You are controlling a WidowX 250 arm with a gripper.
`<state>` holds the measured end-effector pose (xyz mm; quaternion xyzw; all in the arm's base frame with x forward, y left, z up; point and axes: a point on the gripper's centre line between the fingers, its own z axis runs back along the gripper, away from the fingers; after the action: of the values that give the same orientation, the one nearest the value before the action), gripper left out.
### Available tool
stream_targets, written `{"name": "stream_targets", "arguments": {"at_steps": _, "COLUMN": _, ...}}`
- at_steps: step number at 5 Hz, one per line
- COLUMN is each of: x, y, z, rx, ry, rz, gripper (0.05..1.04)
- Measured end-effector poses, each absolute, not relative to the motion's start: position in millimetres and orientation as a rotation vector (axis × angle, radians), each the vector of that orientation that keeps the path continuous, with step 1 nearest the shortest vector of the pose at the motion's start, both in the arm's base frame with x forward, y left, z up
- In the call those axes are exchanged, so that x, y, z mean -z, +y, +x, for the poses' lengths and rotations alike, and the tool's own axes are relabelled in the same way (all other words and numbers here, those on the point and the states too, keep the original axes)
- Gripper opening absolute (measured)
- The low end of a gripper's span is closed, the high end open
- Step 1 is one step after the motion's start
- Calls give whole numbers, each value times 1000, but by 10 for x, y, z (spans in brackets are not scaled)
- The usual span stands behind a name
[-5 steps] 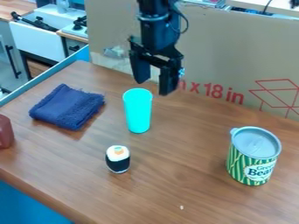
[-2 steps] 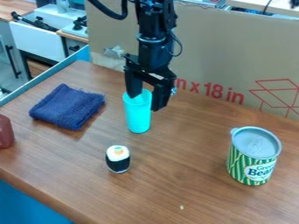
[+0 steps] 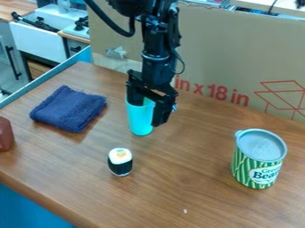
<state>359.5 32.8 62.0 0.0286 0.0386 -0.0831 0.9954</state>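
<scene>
The black gripper (image 3: 147, 114) hangs at the turquoise cup (image 3: 140, 119), its fingers apart. One finger overlaps the cup's upper left part and the other is by its right side; whether either touches the cup, I cannot tell. The cup stands upright on the wooden table, its rim partly hidden by the gripper. Left of the cup lies a folded dark blue cloth (image 3: 69, 108). A sushi piece (image 3: 120, 162) with a white top and black wrap stands in front of the cup. On the right stands a green striped can (image 3: 258, 158) with a grey lid.
A brown-red object (image 3: 5, 134) sits at the left edge of the table (image 3: 179, 187). Behind the table stands a cardboard panel (image 3: 232, 58). A small white sink unit (image 3: 37, 38) is at the upper left, beyond the blue border.
The gripper has come down from above and behind the cup to its upper part, shifting slightly left. The cup, cloth, sushi piece and can have stayed in place.
</scene>
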Motion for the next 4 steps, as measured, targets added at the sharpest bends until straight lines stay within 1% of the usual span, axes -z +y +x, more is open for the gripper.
{"name": "stream_targets", "arguments": {"at_steps": 1, "x": -623, "y": 311, "z": 3611, "rx": 159, "ry": 65, "rz": 47, "gripper": 946}}
{"name": "stream_targets", "arguments": {"at_steps": 3, "x": -589, "y": 291, "z": 3609, "rx": 141, "ry": 59, "rz": 40, "gripper": 371}}
{"name": "stream_targets", "arguments": {"at_steps": 4, "x": -590, "y": 293, "z": 3598, "rx": 120, "ry": 60, "rz": 42, "gripper": 170}}
